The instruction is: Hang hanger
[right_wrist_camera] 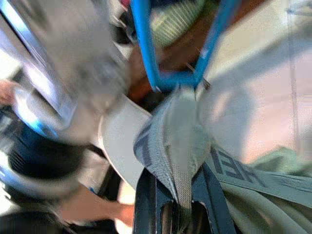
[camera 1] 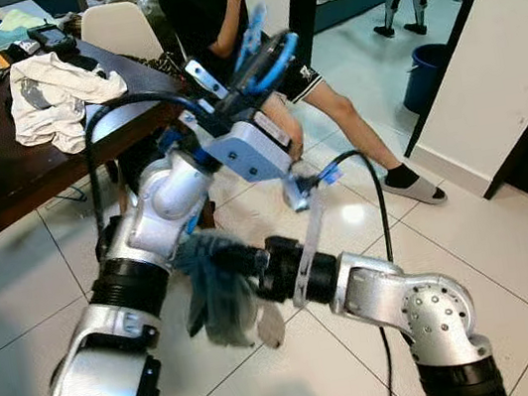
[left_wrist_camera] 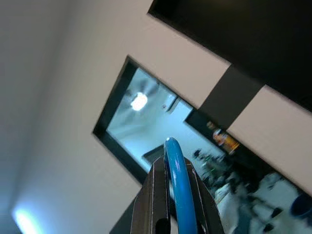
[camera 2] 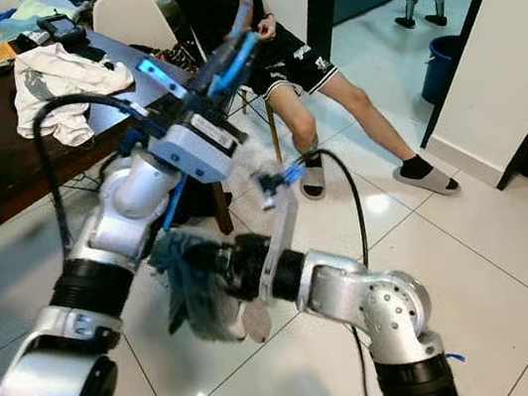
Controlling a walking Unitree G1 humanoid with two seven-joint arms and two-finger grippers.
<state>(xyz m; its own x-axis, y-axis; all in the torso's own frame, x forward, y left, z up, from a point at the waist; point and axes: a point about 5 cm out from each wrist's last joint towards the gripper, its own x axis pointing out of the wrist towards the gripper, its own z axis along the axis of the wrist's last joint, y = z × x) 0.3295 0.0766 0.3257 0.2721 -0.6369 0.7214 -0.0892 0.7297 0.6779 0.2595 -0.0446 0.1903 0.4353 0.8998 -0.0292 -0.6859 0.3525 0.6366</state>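
My left gripper (camera 1: 260, 56) is raised at head height, shut on the blue hanger (camera 1: 274, 60). In the left wrist view the hanger's blue rod (left_wrist_camera: 178, 190) sits pinched between the two fingers (left_wrist_camera: 153, 195). My right arm reaches leftward below it. The right gripper (right_wrist_camera: 178, 195) is shut on a grey woven strap (right_wrist_camera: 175, 141) of a dark teal garment (camera 1: 217, 296) that droops under the arms. The hanger's blue frame (right_wrist_camera: 146, 53) runs just beyond the strap. In the eye views the garment hides the right gripper's fingertips.
A person (camera 1: 213, 5) sits on a chair close ahead, legs stretched over the tiled floor. A dark wooden table (camera 1: 10, 183) with a white cloth (camera 1: 52, 96) stands at the left. A white chair (camera 1: 122, 30), a blue bin (camera 1: 425, 72) and a wall corner (camera 1: 498, 90) lie beyond.
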